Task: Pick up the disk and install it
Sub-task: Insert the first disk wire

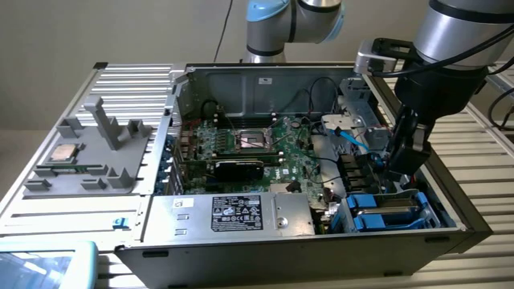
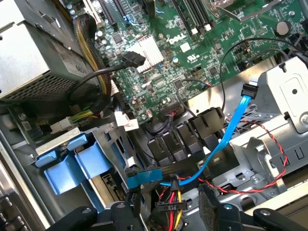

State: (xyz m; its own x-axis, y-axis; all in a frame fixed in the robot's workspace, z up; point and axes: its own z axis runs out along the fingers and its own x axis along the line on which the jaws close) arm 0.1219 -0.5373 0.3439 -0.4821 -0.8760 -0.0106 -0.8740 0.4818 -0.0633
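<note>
The computer case (image 1: 449, 232) lies open on a tabletop (image 1: 482, 150) of pale metal slats, and behind the case there is a plain beige wall. To the exterior view's left of the case, the tabletop carries a grey plastic holder (image 1: 100, 156) with a small square chip (image 1: 64, 153) on it. Inside the case, a green circuit board (image 1: 257, 144) covers the middle of the floor. A silver box with a black label (image 1: 233, 214) fills the near corner of the case at the exterior view's left. A light blue cable (image 1: 353, 135) runs along the side of the case at the exterior view's right.

The disk (image 1: 386, 214) is inside the case, in the near corner at the exterior view's right, just beside the silver box. What shows of it is a bright blue plastic frame with a strip of grey metal between the blue parts. In the wrist view, the disk (image 2: 67, 161) shows two broad blue tabs and a grey metal edge beside them.

The hand (image 1: 399, 171) hangs inside the case, above the black connectors and near the disk but apart from it. In the wrist view, the hand (image 2: 171, 214) has its fingers (image 2: 211, 207) spread, with red, yellow and black wires (image 2: 173, 216) below the gap. It holds nothing.
</note>
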